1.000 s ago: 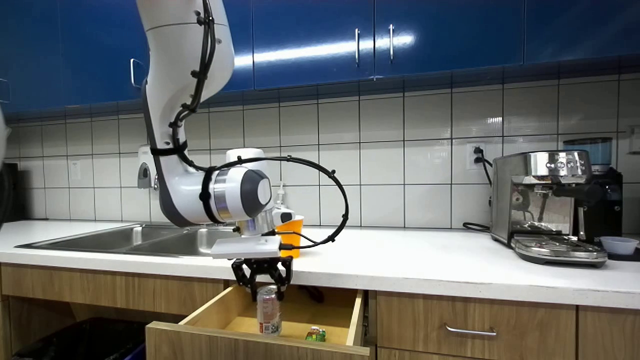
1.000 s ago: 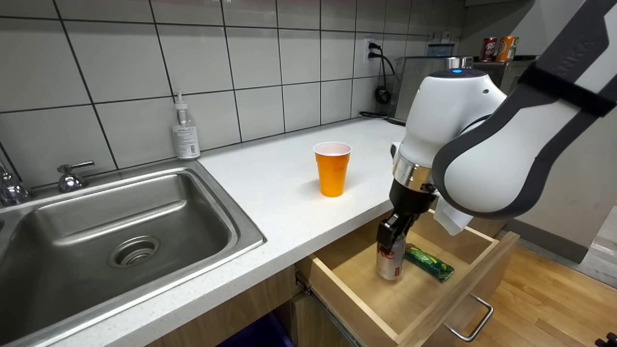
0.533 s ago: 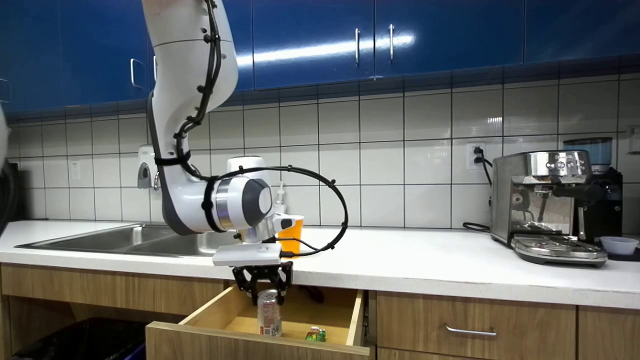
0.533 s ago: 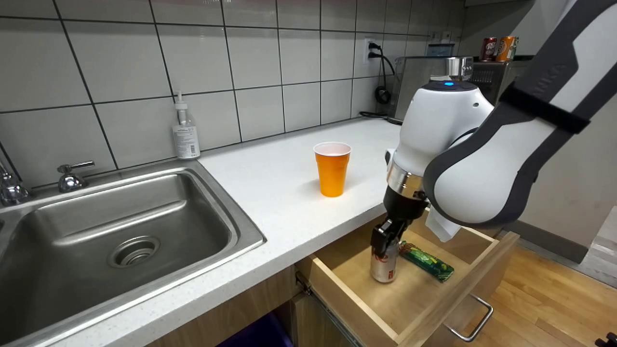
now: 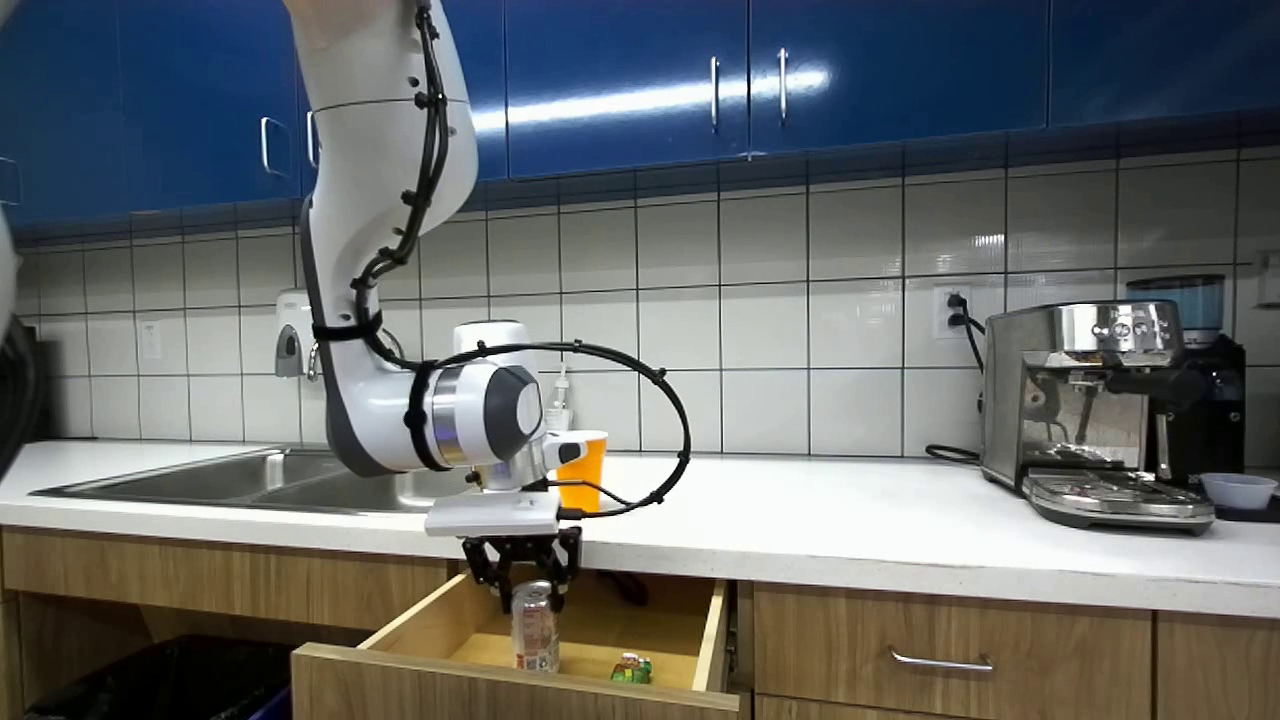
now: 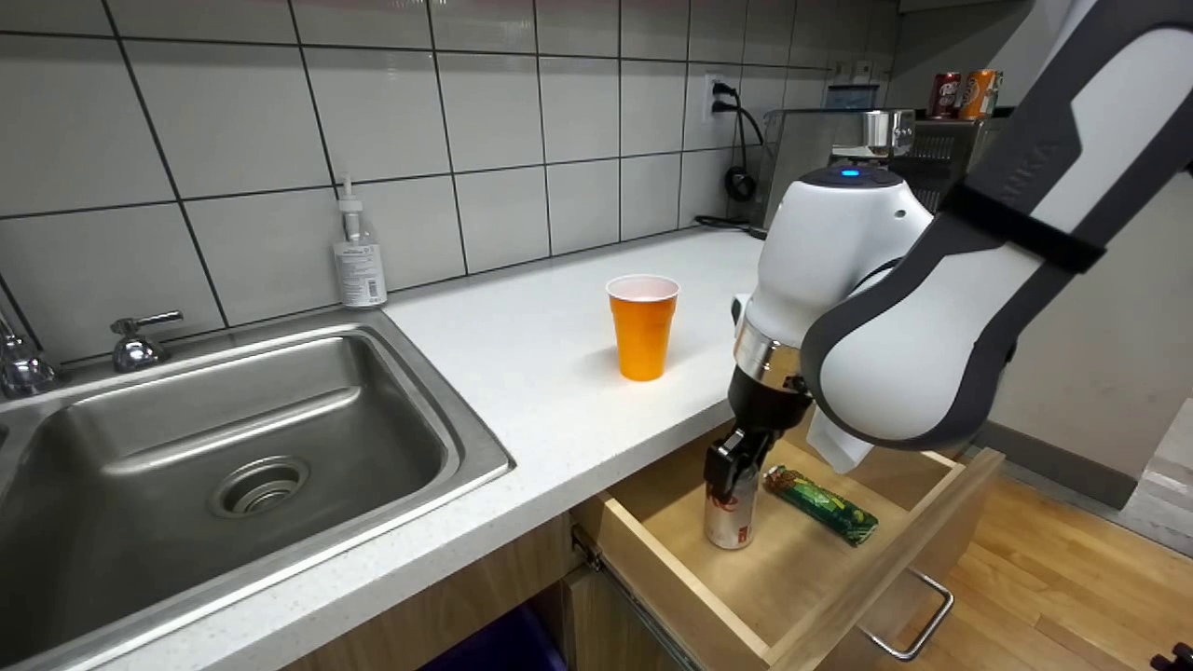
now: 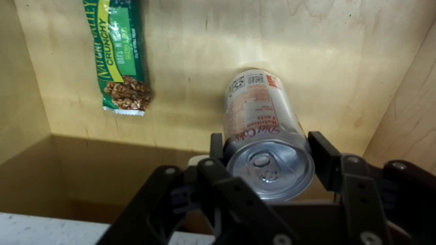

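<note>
A silver Diet Coke can (image 7: 255, 102) stands between the black fingers of my gripper (image 7: 267, 149), one pad at either side near its top. The gripper is shut on it. In both exterior views the can (image 6: 730, 524) hangs roughly upright inside the pulled-out wooden drawer (image 5: 420, 615), low over the drawer floor; whether its base touches that floor I cannot tell. A green granola bar packet (image 7: 119, 51) lies flat on the drawer floor, apart from the can. In an exterior view this packet (image 6: 825, 506) sits to the right of the can.
The white countertop edge (image 6: 578, 475) runs just behind the drawer. On the counter stand an orange cup (image 6: 643, 326), a soap bottle (image 6: 360, 266) and a steel sink (image 6: 410, 410). An espresso machine (image 5: 1090, 400) stands further along. The drawer's side walls (image 6: 671, 559) flank the gripper.
The gripper has sunk a little with the can in its grip, and both have shifted left in an exterior view, away from the granola packet. The packet, drawer and cup have not moved.
</note>
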`<action>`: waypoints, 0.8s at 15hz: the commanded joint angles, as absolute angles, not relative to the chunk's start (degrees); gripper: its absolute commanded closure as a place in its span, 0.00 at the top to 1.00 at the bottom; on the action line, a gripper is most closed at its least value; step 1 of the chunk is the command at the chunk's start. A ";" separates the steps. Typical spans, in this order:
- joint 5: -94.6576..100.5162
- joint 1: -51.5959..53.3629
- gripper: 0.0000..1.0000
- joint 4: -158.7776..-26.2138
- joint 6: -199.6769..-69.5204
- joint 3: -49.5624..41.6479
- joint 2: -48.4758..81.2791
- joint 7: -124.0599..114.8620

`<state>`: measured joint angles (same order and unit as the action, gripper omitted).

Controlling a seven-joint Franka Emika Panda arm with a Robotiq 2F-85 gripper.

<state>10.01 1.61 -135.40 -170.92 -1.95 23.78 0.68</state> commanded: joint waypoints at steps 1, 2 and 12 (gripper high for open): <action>8.74 1.58 0.38 -133.70 -171.29 -1.54 24.82 1.75; 8.91 1.74 0.38 -133.59 -171.34 -1.73 24.94 1.70; 8.71 1.27 0.96 -133.81 -170.37 -0.99 24.45 2.36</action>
<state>10.01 1.62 -134.37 -170.90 -1.78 24.48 0.73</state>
